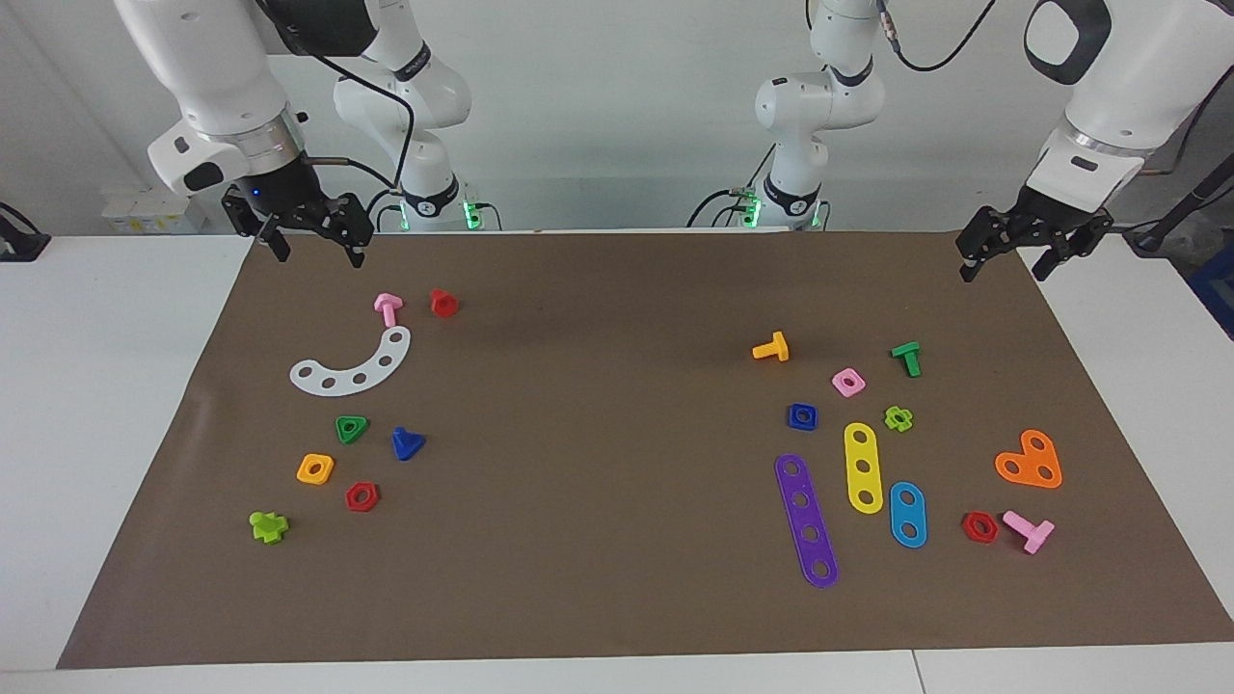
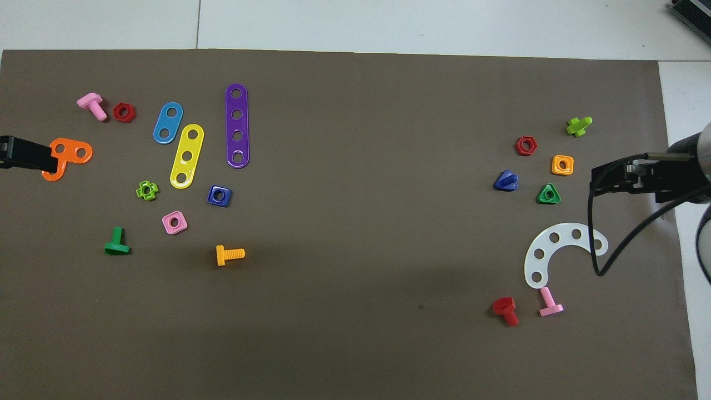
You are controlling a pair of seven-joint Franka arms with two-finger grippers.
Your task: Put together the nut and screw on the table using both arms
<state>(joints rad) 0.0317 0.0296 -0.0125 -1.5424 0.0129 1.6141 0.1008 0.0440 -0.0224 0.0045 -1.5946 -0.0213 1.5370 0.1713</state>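
Observation:
The dark blue square nut lies flat on the brown mat toward the left arm's end; it also shows in the overhead view. The dark blue triangular-headed screw stands on its head toward the right arm's end, beside a green triangular nut; it also shows in the overhead view. My right gripper hangs open and empty over the mat at its own end. My left gripper hangs open and empty over the mat at its own end.
Around the nut lie a pink square nut, an orange screw, a green screw, and yellow, purple and blue strips. Near the screw lie an orange square nut, a red hex nut and a white curved strip.

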